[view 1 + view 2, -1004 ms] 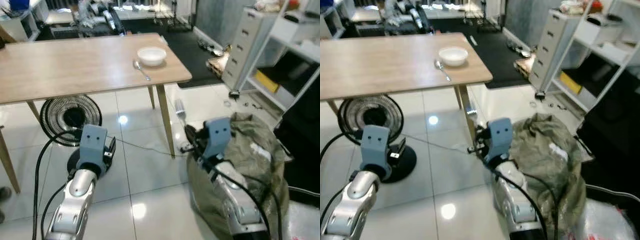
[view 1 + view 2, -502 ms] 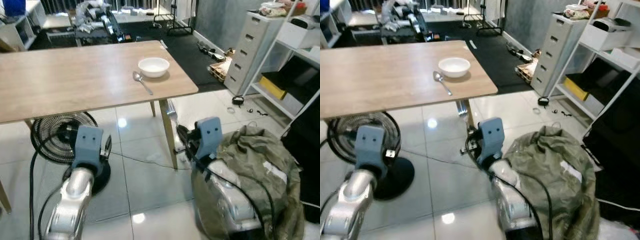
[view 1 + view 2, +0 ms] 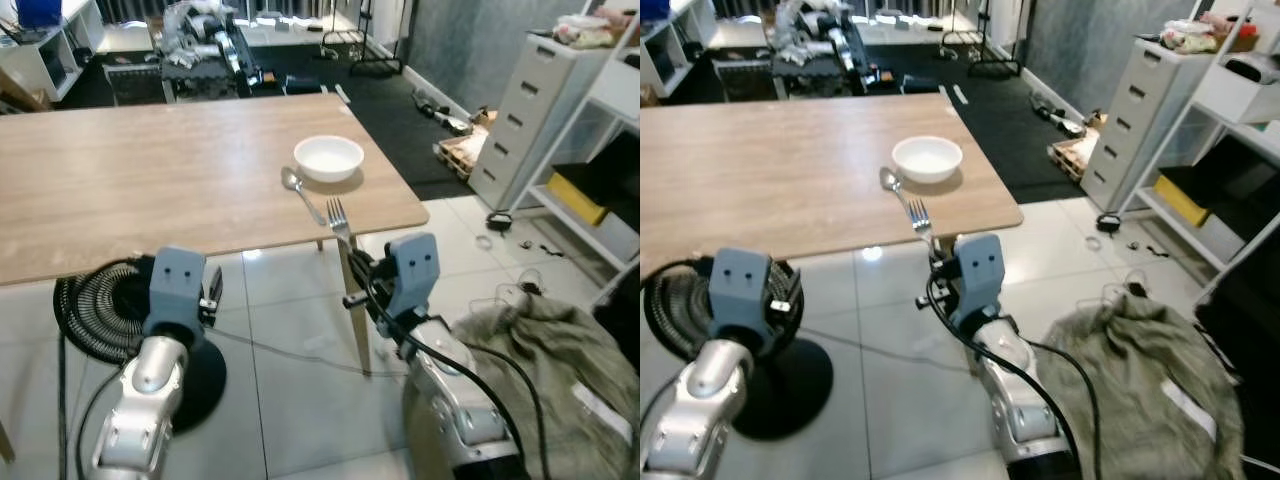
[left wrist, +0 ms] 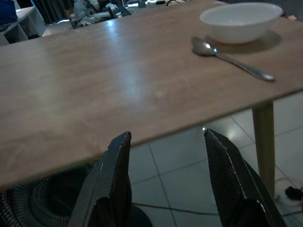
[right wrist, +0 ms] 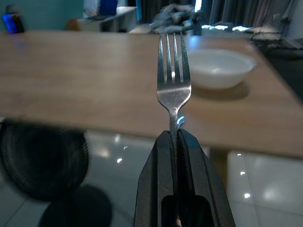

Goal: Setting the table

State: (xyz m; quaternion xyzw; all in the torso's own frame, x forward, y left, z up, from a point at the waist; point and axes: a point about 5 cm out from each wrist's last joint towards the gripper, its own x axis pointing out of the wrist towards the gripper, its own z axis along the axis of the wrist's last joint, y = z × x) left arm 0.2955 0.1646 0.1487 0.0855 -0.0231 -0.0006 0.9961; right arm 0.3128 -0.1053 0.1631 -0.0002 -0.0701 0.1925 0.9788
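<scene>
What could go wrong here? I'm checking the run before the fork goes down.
The right gripper pinches the fork by its narrow handle, near the neck, so it may tilt or slip. The tines stand close to the table edge, so moving forward too low could strike it. The spoon and bowl lie just ahead, and a careless placement could knock them.

A white bowl [image 3: 328, 157], a silver spoon [image 3: 303, 195] and a silver fork [image 3: 338, 220] are seen against a light wood-grain surface [image 3: 150, 190]; the floor [image 3: 290, 400] is glossy white tile.
</scene>
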